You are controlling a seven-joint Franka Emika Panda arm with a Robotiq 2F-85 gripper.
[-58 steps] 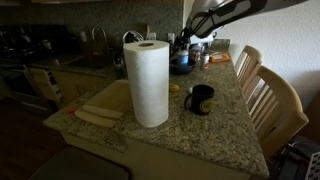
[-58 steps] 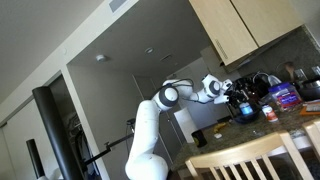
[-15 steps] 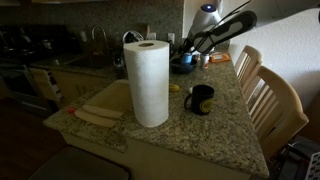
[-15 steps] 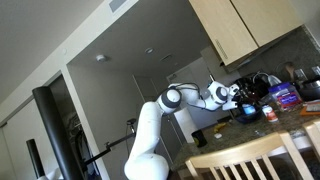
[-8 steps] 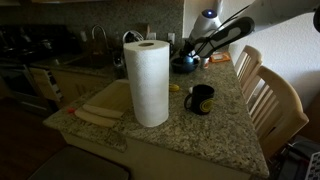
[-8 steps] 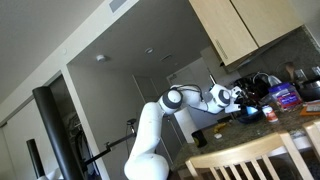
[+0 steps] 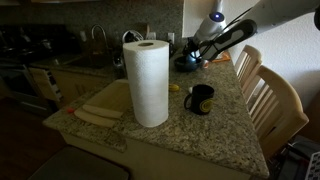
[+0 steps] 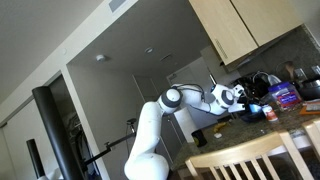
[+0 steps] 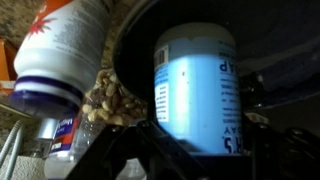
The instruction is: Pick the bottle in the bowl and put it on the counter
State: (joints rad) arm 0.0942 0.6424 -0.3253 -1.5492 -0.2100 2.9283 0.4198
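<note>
- Counter (image 7: 215, 135): a long speckled granite top fills the middle of an exterior view. A tall paper towel roll (image 7: 150, 82) stands near its front. This bare stone is where the bottle must end up.
- Arm (image 7: 238, 28): my one robot arm reaches in from the upper right, slanting down toward the far end of the counter.
- Bowl (image 7: 184, 64): a dark, shallow round bowl sits at that far end, behind a black mug (image 7: 200, 98) and well apart from it. In the wrist view its dark inside (image 9: 130, 50) rings the bottle.
- Bottle (image 9: 195, 80): small, pale blue, with a printed label. It stands upright inside the bowl, straight ahead of the wrist camera and very close. Its long axis runs from the top of that view to the bottom, so it crosses the line between the two fingers squarely.
- Gripper (image 9: 197, 150): in the wrist view its dark fingers (image 9: 262, 140) come up from the bottom edge, one on each side of the bottle's near end. The bottle is between them, centred. I cannot tell whether the pads press on it or only flank it. In an exterior view the gripper (image 7: 193, 52) sits at the bowl.
- My judgement: no turning of the wrist is needed; the grasp depends only on squeezing across the bottle's short width, then lifting clear of the rim.
</note>
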